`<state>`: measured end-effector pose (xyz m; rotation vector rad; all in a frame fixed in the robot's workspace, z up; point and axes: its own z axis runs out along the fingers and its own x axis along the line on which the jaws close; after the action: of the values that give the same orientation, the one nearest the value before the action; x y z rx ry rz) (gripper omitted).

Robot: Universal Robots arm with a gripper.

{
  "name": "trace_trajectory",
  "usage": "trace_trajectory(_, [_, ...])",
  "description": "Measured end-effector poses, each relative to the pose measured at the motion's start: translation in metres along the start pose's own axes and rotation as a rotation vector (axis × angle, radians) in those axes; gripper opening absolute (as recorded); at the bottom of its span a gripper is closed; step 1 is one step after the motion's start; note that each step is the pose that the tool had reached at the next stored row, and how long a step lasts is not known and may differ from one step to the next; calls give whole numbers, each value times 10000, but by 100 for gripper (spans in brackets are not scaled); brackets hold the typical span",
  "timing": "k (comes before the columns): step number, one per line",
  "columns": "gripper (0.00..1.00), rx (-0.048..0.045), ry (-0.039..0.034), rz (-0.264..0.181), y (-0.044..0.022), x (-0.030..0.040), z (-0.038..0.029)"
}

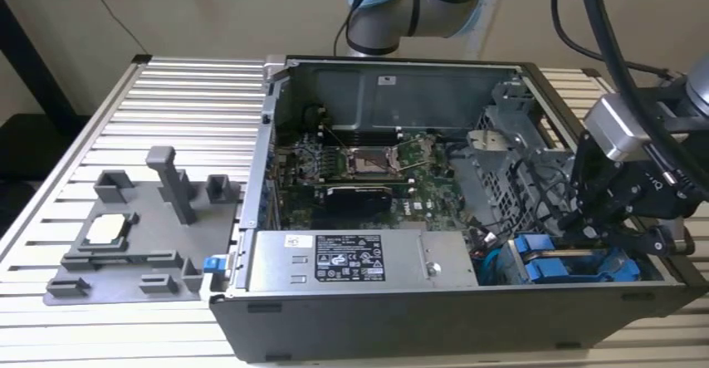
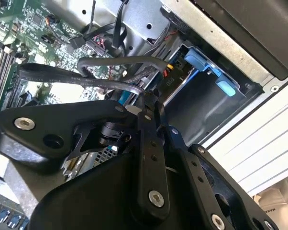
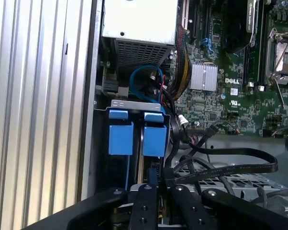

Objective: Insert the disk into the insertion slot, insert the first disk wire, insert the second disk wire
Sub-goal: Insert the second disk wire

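The disk point(image 1: 559, 267) sits seated in the insertion slot point(image 1: 520, 278) at the exterior view's lower right, inside the open computer case point(image 1: 443, 322). The gripper point(image 1: 637, 235) hangs just above it, fingers drawn together on a black cable point(image 3: 220, 168).

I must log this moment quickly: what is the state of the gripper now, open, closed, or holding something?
Gripper: fingers close together by the blue drive carriers in the drive cage; most likely holding a black cable.

Black cables point(image 3: 220, 163) crowd gap beside 2 blue drive fronts point(image 3: 137, 136).
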<state>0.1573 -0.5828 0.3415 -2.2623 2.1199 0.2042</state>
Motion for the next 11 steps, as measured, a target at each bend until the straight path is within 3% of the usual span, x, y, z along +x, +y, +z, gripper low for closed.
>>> trace_trajectory(11, [16,12,-10,96,-5,0,22])
